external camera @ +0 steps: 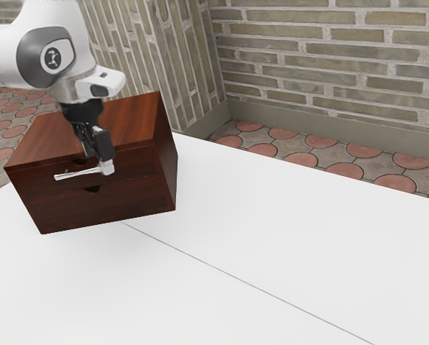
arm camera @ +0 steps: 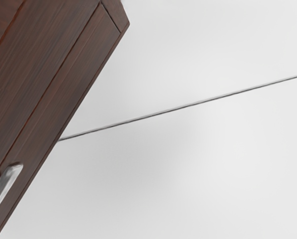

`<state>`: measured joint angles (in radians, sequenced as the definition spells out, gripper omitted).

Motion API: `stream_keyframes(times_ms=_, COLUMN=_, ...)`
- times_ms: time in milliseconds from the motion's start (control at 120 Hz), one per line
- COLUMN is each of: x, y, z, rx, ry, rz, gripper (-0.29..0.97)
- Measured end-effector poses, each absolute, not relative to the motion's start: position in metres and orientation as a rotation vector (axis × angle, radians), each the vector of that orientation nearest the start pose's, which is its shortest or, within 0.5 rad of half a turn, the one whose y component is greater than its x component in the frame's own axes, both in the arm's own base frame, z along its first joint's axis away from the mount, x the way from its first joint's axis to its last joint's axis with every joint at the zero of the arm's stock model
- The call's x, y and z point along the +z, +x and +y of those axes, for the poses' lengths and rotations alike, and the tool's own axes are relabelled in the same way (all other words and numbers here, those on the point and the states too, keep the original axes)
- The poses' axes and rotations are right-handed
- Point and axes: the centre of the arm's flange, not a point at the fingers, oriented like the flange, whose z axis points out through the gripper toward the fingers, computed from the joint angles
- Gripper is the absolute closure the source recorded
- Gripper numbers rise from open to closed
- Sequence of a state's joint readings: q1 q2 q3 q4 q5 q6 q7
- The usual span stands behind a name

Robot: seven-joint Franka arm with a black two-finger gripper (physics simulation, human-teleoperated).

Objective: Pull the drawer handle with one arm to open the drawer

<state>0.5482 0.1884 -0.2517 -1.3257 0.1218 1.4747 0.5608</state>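
**A:** Exterior view first. Where's your target?

**B:** You've got a dark red-brown wooden drawer cabinet on the white table, toward the exterior view's left. A slim silver metal bar handle runs across the upper drawer front. The front looks flush, so I judge it not opened yet. Your black two-finger gripper is down at the bar's end nearer the exterior view's right. I can't tell if the jaws are spread or pinching.

**A:** Handling?

**B:** The bar is rigid, smooth metal, probably slippery. Take it across its thin section, nearer mid-bar, so the drawer doesn't rack. The drawer likely slides light, but the cabinet may drag if you jerk.

**A:** Wrist view?

**B:** The cabinet face slants past with the handle end close under your hand. A thin dark seam line crosses the table beyond.
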Motion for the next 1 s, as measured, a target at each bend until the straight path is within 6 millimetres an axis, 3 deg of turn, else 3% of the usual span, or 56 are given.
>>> stream_keyframes(times_ms=133, x=0.620, y=0.583, z=0.208, rx=0.036, ry=-3.024, rz=0.610, gripper=0.00)
stream_keyframes(times_ms=275, x=0.617, y=0.588, z=0.228, rx=-0.008, ry=-2.980, rz=0.771, gripper=0.00)
stream_keyframes(times_ms=558, x=0.611, y=0.600, z=0.234, rx=-0.064, ry=-2.874, rz=1.073, gripper=0.00)
stream_keyframes(times_ms=800, x=0.610, y=0.598, z=0.242, rx=-0.065, ry=-2.807, rz=1.203, gripper=0.00)
stream_keyframes(times_ms=883, x=0.627, y=0.583, z=0.234, rx=-0.064, ry=-2.767, rz=1.224, gripper=0.00)
stream_keyframes(times_ms=1000, x=0.630, y=0.565, z=0.232, rx=-0.042, ry=-2.739, rz=1.242, gripper=0.00)
